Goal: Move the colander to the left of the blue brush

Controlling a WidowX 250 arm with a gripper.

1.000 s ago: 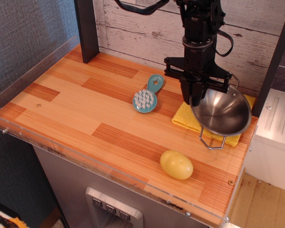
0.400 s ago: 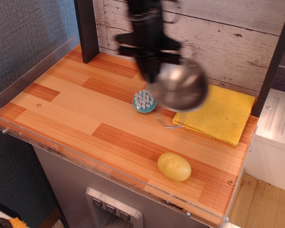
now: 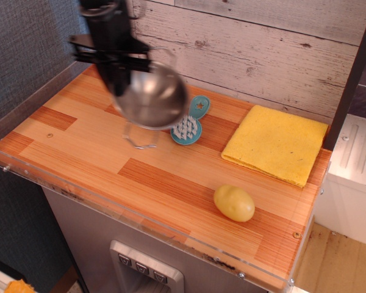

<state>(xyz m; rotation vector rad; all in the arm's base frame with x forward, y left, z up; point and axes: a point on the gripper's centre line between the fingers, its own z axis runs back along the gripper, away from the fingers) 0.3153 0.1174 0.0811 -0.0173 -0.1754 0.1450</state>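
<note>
Swinging across the tabletop, your gripper (image 3: 117,76) has carried the colander (image 3: 151,96) from the far right, where a second ago it sat over the yellow cloth (image 3: 274,143), to a spot above the wood just left of the blue brush (image 3: 190,122). The jaws are clamped on the bowl's far-left rim, and the bowl hangs tilted and blurred with motion, its lower wire handle (image 3: 140,137) dangling toward the boards.

From this view the bowl's right edge overlaps the brush head, but you cannot tell from one camera whether they touch; the colander looks to be above it, not on it. The cloth is now bare, and the potato (image 3: 234,203) has shifted slightly to the right near the front edge.

For the task, this means the long carry is nearly done. You likely need a little more travel left so the rim clears the brush, then a level descent. Watch the dangling handle: it could catch the bristles or meet the table (image 3: 79,146) first and tip the bowl.
</note>
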